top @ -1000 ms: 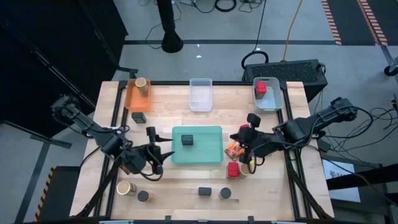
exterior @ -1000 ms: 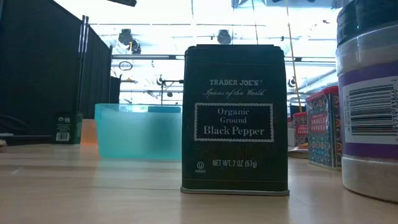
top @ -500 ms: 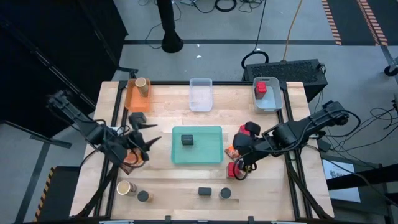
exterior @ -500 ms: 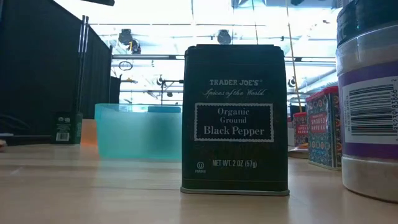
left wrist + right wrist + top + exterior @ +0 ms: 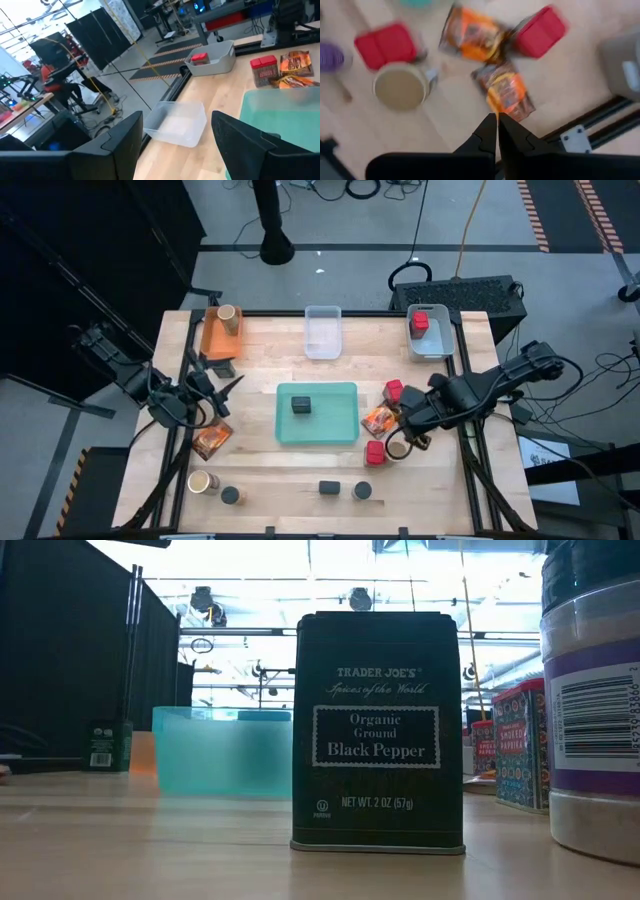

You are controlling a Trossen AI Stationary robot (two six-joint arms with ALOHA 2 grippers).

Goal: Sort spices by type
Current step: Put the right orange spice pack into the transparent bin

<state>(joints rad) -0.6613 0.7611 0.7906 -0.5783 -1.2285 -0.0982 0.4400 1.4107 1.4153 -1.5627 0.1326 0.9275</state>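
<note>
My left gripper hangs open and empty over the table's left part, between the orange bin and an orange-red packet lying flat on the wood. My right gripper is shut, points down and hovers over a cluster of spices at the right. The cluster holds two packets, two red cubes and a tan jar. A dark block sits on the teal tray.
A tan jar stands in the orange bin. A clear bin and a grey-blue bin holding a red cube line the far edge. Near the front edge stand a tan jar, dark jars and a black-pepper tin.
My left gripper has drawn back from beside the tray toward the table's left and far edges, rising a little and staying open; the packet stays where it lay. My right gripper, still shut, has tipped from slanting to pointing down and shifted slightly toward the near edge.
</note>
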